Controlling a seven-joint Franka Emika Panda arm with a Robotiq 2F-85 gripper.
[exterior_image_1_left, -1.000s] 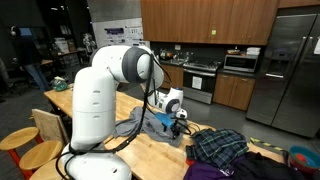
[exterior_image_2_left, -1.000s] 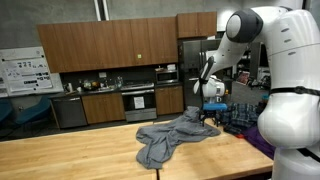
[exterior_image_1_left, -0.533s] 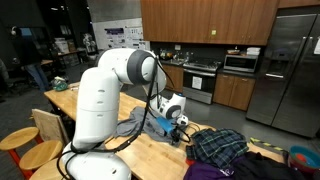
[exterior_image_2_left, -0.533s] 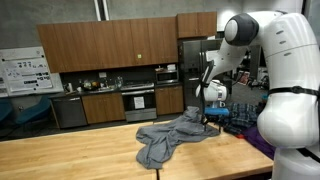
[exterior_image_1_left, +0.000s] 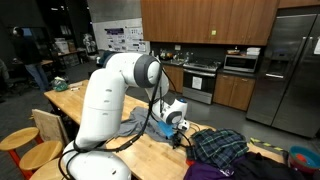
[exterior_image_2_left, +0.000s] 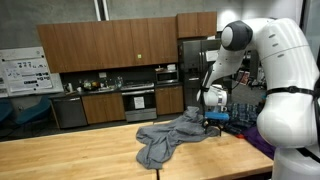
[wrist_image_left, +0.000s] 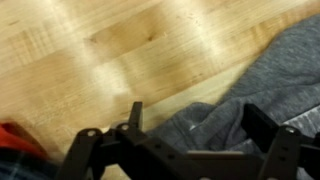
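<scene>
While I look down through the wrist view, my gripper (wrist_image_left: 185, 160) hangs with its jaws spread as wide as they go — nothing held between them. Right beneath it the grey cloth (wrist_image_left: 268, 70) lies crumpled on the wooden table (wrist_image_left: 100, 55); I cannot tell whether the fingertips touch it. In an exterior view a plaid cloth (exterior_image_1_left: 218, 147) sits just beside the gripper — heaped at the table's end.
</scene>
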